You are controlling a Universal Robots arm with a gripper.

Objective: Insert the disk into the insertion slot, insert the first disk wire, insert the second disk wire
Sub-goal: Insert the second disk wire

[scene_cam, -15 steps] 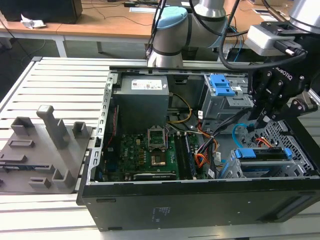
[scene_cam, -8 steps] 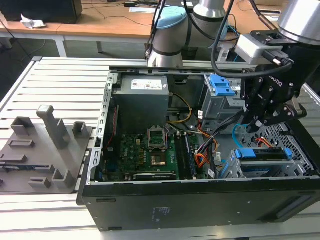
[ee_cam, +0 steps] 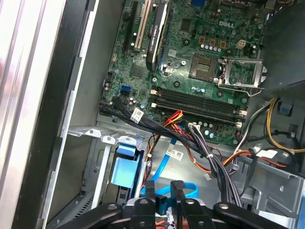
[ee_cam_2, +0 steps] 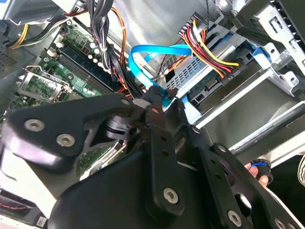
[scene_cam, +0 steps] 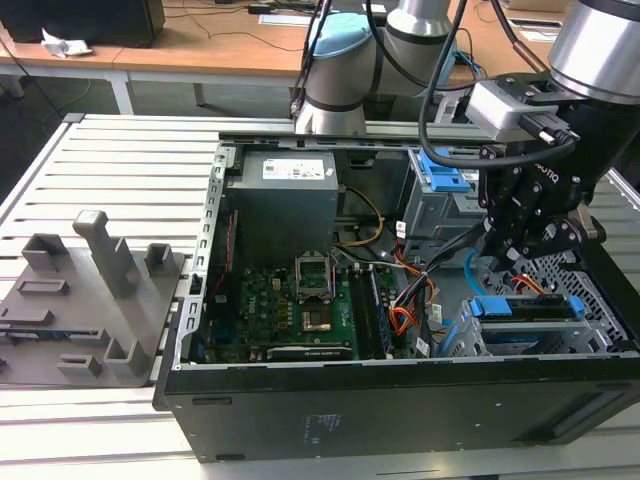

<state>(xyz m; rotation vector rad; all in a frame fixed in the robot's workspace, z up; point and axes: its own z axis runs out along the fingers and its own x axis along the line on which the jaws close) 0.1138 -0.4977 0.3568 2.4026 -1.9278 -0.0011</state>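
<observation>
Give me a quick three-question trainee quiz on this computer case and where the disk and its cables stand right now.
1. True or false: the disk already sits in the insertion slot.
2. Which cable is the gripper closed on in the second wrist view? A) the second disk wire, light blue. B) a green ribbon. C) a white cord.
3. Fill the gap: the black plug of the first disk wire is seated against the edge of the ____.

Key: 1 true; 2 A; 3 disk.
</observation>
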